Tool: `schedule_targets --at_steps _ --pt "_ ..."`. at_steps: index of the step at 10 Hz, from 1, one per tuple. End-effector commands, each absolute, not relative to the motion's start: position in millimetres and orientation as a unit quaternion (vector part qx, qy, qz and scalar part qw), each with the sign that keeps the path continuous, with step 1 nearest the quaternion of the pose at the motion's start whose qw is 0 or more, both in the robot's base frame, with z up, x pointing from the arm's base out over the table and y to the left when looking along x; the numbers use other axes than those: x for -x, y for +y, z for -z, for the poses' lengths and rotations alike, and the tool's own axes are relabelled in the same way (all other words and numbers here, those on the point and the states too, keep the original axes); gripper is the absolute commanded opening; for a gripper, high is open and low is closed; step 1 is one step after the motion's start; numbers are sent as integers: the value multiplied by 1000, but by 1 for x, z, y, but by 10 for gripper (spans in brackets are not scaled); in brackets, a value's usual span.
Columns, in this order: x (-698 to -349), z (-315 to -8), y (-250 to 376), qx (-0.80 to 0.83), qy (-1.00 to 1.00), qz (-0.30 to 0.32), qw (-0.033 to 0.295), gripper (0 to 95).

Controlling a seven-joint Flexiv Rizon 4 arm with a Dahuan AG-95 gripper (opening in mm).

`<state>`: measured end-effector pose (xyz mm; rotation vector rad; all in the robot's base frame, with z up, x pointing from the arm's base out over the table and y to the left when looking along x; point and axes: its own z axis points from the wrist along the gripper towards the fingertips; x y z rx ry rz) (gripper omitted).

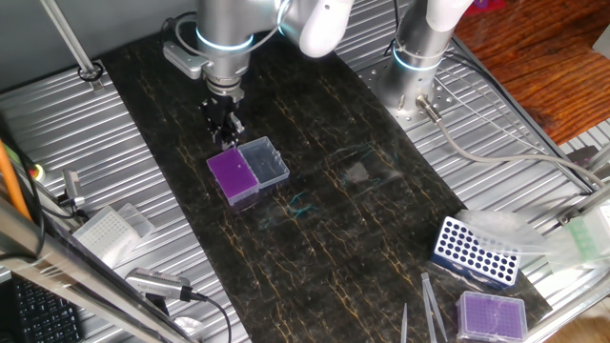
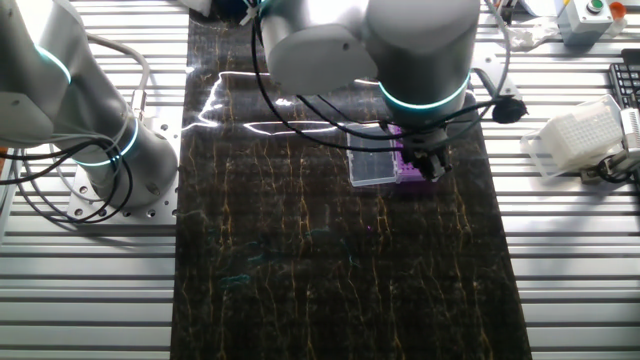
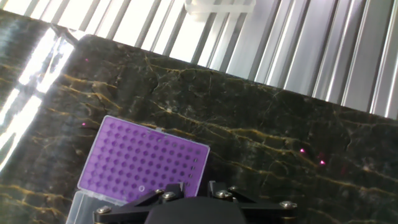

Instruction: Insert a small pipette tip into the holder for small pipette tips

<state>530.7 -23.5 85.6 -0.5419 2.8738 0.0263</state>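
The holder for small pipette tips (image 1: pixel 232 175) is a small square box with a vivid purple grid, and its clear lid (image 1: pixel 265 161) lies open beside it on the dark mat. It also shows in the other fixed view (image 2: pixel 411 170) and in the hand view (image 3: pixel 140 160). A small pale ring (image 3: pixel 142 188) sits in one hole near the grid's edge beside the lid. My gripper (image 1: pixel 227 131) hangs just above the holder's far edge. In the hand view the gripper (image 3: pixel 195 188) shows a narrow gap with the purple grid ahead of the fingers to the left and no tip in sight.
A blue rack with large round holes (image 1: pixel 474 252) and a paler purple-topped box (image 1: pixel 491 314) stand at the front right, with tweezers (image 1: pixel 431 305) beside them. A white tip box (image 1: pixel 110 229) lies on the left slats. A second arm's base (image 1: pixel 416 67) stands at the back.
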Motion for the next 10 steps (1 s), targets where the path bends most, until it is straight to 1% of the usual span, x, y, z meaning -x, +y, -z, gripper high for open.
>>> schedule_targets --at_steps 1,10 --pt "-527 -83 -24 185 977 -8 109 190" --pt "-513 -76 -25 188 976 -9 113 190"
